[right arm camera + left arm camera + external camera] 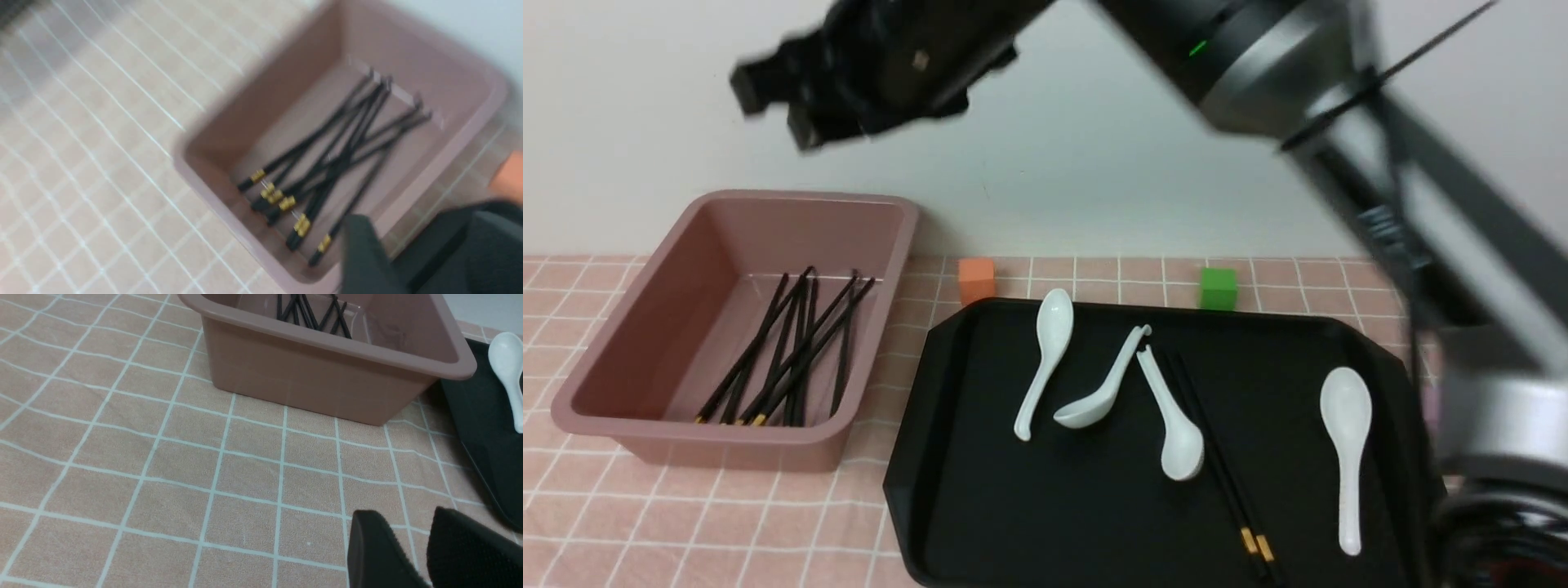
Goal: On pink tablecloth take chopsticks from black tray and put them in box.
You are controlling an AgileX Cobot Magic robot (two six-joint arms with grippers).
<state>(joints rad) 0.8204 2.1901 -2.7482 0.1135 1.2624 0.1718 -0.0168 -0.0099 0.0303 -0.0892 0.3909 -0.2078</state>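
While the pink tablecloth (584, 510) spreads over the surface, the black tray (1029, 514) lies upon it, to the right of the box (727, 429), which is smaller but deeper. The right arm (1045, 57) crosses high above the tray, and its hand, the right hand (772, 114), is above the box's far side, near the wall. Its two fingers are spread, and I see nothing between them. The left hand (404, 512) is over the cloth on the near side of the box; its fingers are also apart, with nothing held.

Several chopsticks (815, 351) already rest inside the box, some crossing others. Two remaining chopsticks (1230, 490) lie in the tray, side by side, just beside a white spoon (1181, 449). From the right hand, this pair is to the right, lower, and closer to the robot. Its long axis runs from the far left to the near right, with the gold bands at the near end. The pair lies on the right arm's side, so I judge that this arm should return, turn its fingers across the sticks, and avoid catching the spoon. The task seems almost finished.
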